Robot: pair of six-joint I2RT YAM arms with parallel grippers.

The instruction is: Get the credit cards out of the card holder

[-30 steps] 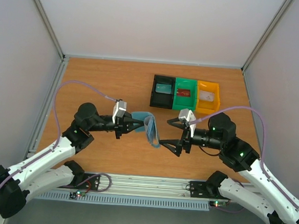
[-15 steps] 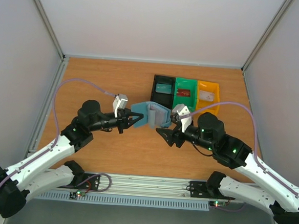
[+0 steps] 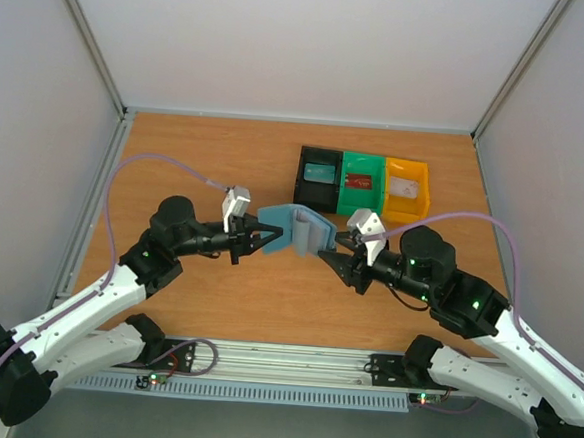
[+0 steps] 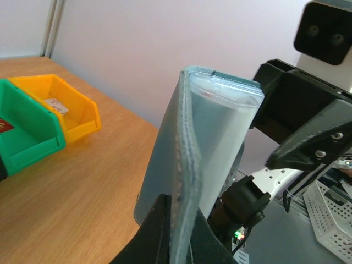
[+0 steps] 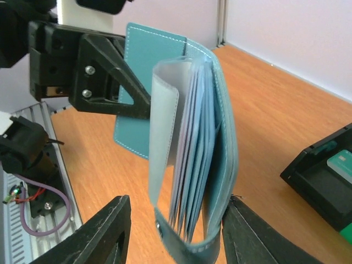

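The blue-grey card holder (image 3: pixel 297 225) hangs open above the table between both arms. My left gripper (image 3: pixel 268 236) is shut on its left cover, seen edge-on in the left wrist view (image 4: pixel 184 242). My right gripper (image 3: pixel 331 250) is open and straddles the other half. There one finger (image 5: pixel 250 234) touches the outer cover, while the other finger (image 5: pixel 107 234) stands apart from the clear inner sleeves (image 5: pixel 165 143). No credit cards can be told apart inside the card holder (image 5: pixel 223 137). A red card (image 3: pixel 360 182) lies in the green bin.
Three small bins stand in a row behind the holder: black (image 3: pixel 318 191), green (image 3: pixel 362 196) and yellow (image 3: pixel 408 199). The black one holds a teal card (image 5: pixel 341 165), the yellow one a pale card (image 4: pixel 55 104). White walls enclose the table.
The right gripper has come in to the holder's free half, and its jaws have narrowed around it. The left gripper has turned the holder slightly.
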